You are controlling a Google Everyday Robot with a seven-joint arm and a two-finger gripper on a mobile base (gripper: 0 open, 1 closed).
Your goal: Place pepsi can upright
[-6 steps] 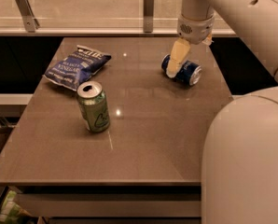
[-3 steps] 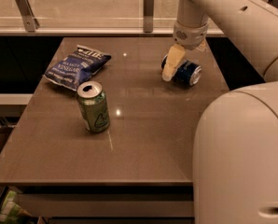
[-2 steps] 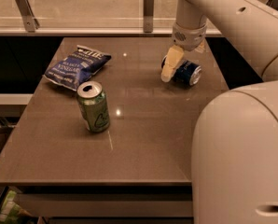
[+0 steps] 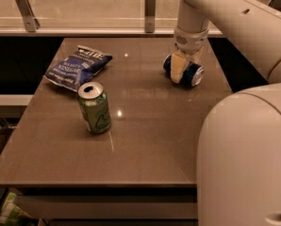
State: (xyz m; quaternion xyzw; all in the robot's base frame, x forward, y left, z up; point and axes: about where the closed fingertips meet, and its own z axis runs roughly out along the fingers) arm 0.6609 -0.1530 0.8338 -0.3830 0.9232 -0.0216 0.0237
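On the desk, the blue chip bag lies toward the far left corner and the green can stands left of centre. The pepsi can lies on its side near the far right corner, with the gripper down over its middle; whether it is clamped I cannot tell. The step likely needs a firm mid-body hold, then a slow tilt onto one silver end.

The pepsi can, small and dark blue with a silver end facing right and toward the camera, lies on its side on the brown surface directly beneath the tool, which covers its middle and leaves both ends showing.
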